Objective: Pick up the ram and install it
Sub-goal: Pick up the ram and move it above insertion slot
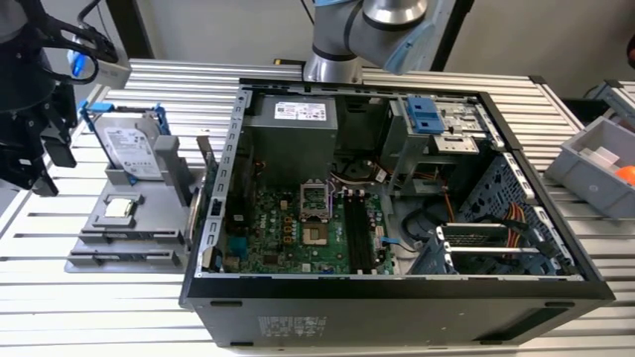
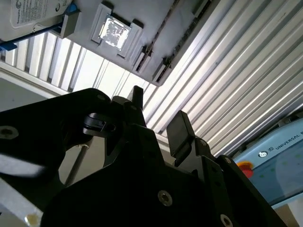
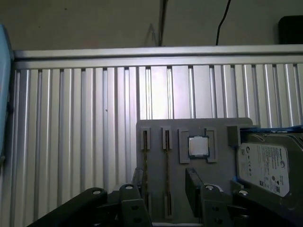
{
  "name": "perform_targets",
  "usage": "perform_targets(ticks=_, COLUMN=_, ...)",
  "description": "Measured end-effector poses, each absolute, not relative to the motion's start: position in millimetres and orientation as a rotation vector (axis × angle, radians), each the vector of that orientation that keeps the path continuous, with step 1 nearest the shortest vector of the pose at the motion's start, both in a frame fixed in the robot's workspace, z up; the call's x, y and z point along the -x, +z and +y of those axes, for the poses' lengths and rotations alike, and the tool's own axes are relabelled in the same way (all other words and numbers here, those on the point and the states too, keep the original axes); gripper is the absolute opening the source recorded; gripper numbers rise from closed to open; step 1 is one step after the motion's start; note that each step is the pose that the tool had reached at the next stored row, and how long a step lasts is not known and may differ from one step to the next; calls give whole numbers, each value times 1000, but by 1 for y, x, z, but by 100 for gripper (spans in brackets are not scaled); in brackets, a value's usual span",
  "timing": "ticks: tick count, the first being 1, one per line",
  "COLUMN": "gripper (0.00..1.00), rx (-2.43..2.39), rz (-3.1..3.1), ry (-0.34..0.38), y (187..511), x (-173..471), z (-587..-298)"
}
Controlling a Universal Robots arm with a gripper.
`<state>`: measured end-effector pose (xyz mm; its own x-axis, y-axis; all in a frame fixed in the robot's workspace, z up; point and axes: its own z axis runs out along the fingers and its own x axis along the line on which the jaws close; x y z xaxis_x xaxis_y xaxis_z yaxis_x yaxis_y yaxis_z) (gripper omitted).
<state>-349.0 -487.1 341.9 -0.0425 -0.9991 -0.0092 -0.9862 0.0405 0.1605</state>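
Observation:
The ram shows as two thin sticks standing on edge in the slots of a grey holder (image 3: 218, 127), one stick (image 3: 145, 163) beside the other (image 3: 166, 163). In the second wrist view the same slots (image 2: 154, 52) appear at the holder's edge. My gripper (image 3: 164, 184) is open, with nothing between its black fingers (image 3: 191, 182). It hangs clear of the holder, at the exterior view's far left (image 1: 47, 167). The open computer case (image 1: 213, 216) holds the motherboard with its long black slots (image 1: 358, 230).
A silver hard drive (image 1: 129, 141) in a blue frame and a small square processor chip (image 1: 120, 207) sit on the same holder (image 1: 149, 223). A grey bin (image 1: 595, 167) stands at the exterior view's right. The table is ribbed aluminium (image 1: 100, 312).

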Motion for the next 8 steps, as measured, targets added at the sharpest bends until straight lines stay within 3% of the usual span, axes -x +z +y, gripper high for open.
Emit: perform_targets(ticks=8, gripper=100, rx=-2117, rz=-2183, ry=-171, y=340, x=350, z=-487)
